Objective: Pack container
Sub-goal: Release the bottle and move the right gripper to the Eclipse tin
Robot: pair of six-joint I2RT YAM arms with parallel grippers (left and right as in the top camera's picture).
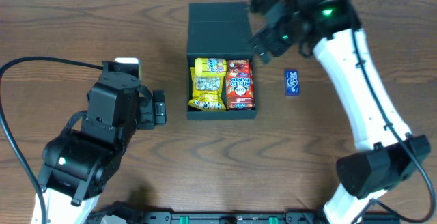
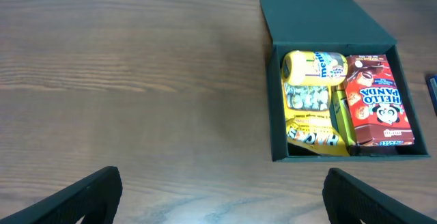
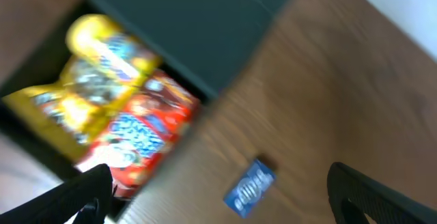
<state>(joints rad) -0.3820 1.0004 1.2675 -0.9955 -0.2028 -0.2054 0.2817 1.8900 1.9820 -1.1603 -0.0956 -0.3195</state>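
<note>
The black container (image 1: 222, 113) stands open at the middle of the table, its flap lid (image 1: 218, 27) lying flat behind it. Inside lie a yellow candy bag (image 1: 207, 83) and a red Hello Panda carton (image 1: 240, 85). A small blue pack (image 1: 291, 82) lies on the table to the container's right. My right gripper (image 1: 268, 33) hangs open above the lid's right edge. In the blurred right wrist view the blue pack (image 3: 249, 187) shows between the spread fingers. My left gripper (image 1: 160, 108) stands open and empty to the left of the container (image 2: 273, 108).
Bare wood table (image 2: 136, 80) spreads left of the container. A cable (image 1: 41, 63) loops over the table's left side near the left arm. The right arm's white link (image 1: 362, 80) slants across the table's right side.
</note>
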